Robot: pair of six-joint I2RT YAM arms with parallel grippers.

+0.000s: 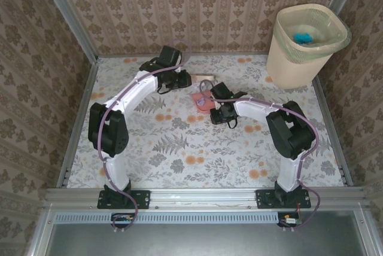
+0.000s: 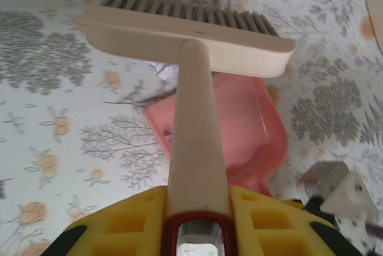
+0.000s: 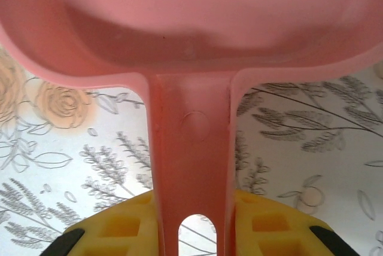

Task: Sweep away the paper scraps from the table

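Observation:
My left gripper (image 2: 197, 211) (image 1: 179, 80) is shut on the beige handle of a brush (image 2: 194, 118), whose head (image 2: 191, 32) points bristles-down at the far middle of the table (image 1: 179, 148). Just in front of it lies a pink dustpan (image 2: 251, 124) (image 1: 200, 100). My right gripper (image 3: 191, 217) (image 1: 218, 111) is shut on the dustpan's handle (image 3: 190, 148). A small white paper scrap (image 2: 163, 70) peeks out under the brush head, at the pan's mouth. A purple scrap (image 2: 172, 139) shows inside the pan beside the brush handle. The pan's inside is mostly in view.
A tall beige basket (image 1: 299, 58) stands at the far right corner with a teal-blue wad (image 1: 302, 36) in it. Metal rails (image 1: 81, 118) edge the table, and brown patterned walls rise behind them.

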